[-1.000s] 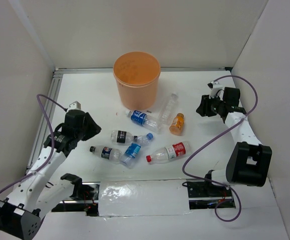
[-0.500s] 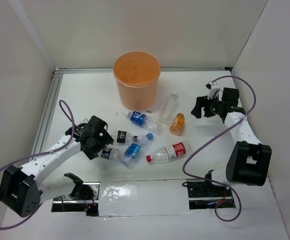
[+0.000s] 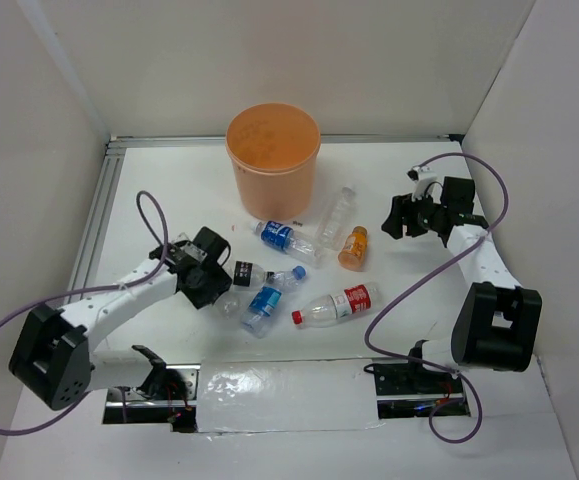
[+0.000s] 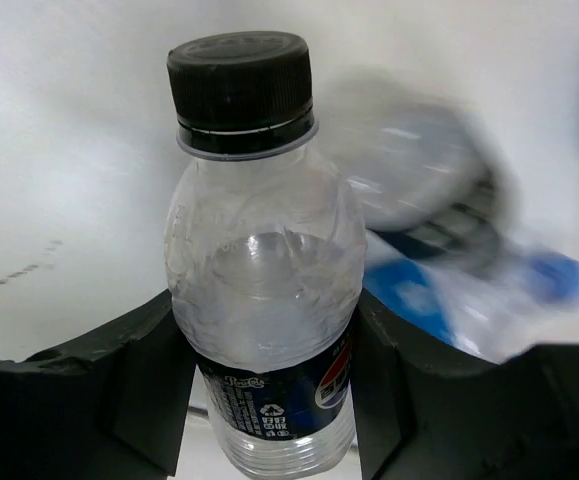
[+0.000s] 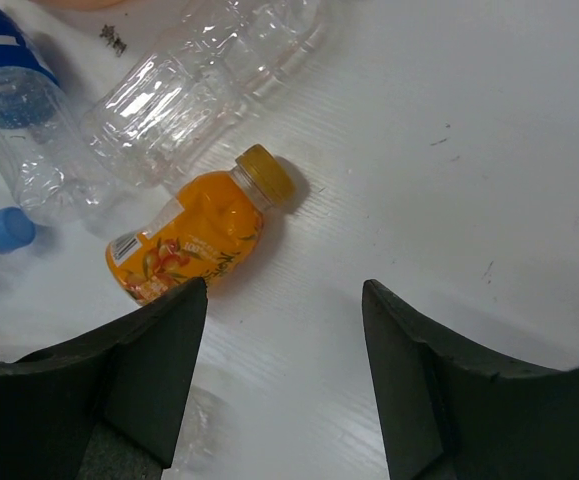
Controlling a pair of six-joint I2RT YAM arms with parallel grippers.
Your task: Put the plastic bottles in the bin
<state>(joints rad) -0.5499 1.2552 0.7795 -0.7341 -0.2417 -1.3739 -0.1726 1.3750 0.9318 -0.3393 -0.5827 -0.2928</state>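
The orange bin (image 3: 274,185) stands at the back centre. Several plastic bottles lie in front of it: a blue-label one (image 3: 281,237), a bare clear one (image 3: 336,212), a small orange one (image 3: 353,247), a red-label one (image 3: 337,304), a second blue-label one (image 3: 262,306) and a black-label one (image 3: 247,271). My left gripper (image 3: 209,282) (image 4: 269,400) is shut on a black-capped bottle with a dark blue label (image 4: 264,290), its fingers (image 4: 149,390) pressed on both sides. My right gripper (image 3: 401,218) (image 5: 284,330) is open over bare table, just right of the orange bottle (image 5: 194,235).
White walls close the table in at the back and on both sides. A metal rail (image 3: 97,215) runs along the left edge. Purple cables (image 3: 439,265) loop from both arms.
My left arm swung right to the bottle pile, and its jaws opened and closed on the black-capped bottle. My right gripper opened and edged left toward the orange bottle.
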